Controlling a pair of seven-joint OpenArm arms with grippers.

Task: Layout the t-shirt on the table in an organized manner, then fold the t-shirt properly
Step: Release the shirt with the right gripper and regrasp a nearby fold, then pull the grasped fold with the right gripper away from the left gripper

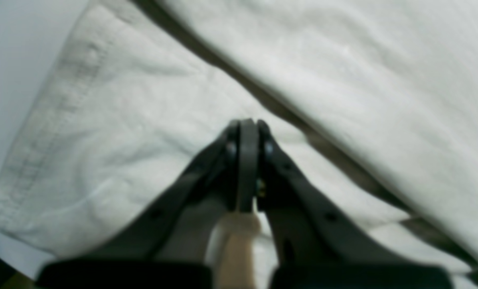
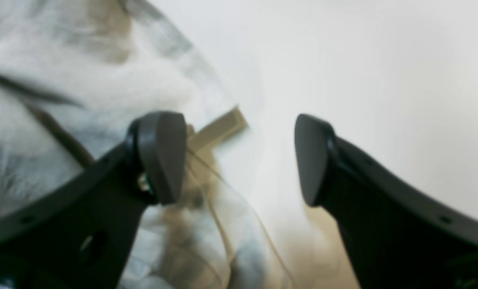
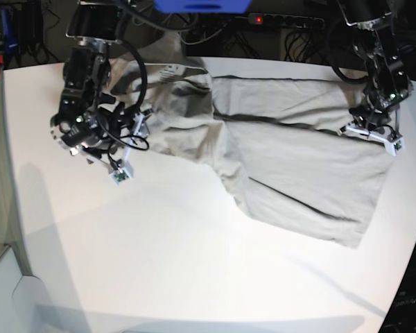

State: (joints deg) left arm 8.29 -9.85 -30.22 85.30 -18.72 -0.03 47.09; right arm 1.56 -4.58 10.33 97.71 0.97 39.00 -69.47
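The light beige-grey t-shirt [image 3: 291,159] lies rumpled across the far half of the white table [image 3: 159,263], with folds and one layer lapped over another [image 1: 343,72]. My left gripper [image 1: 245,124] is shut, its tips above a hemmed part of the cloth; nothing shows between them. In the base view it [image 3: 371,130] sits at the shirt's right edge. My right gripper [image 2: 239,160] is open, one finger over the shirt's edge [image 2: 62,88] and the other over bare table [image 2: 383,80]. In the base view it [image 3: 128,123] is at the shirt's left end.
Cables and a power strip [image 3: 284,21] run behind the table's far edge. A blue object [image 3: 201,5] hangs at the top. The table's curved edge [image 3: 409,263] drops off at the right. Bare tabletop stretches along the near side.
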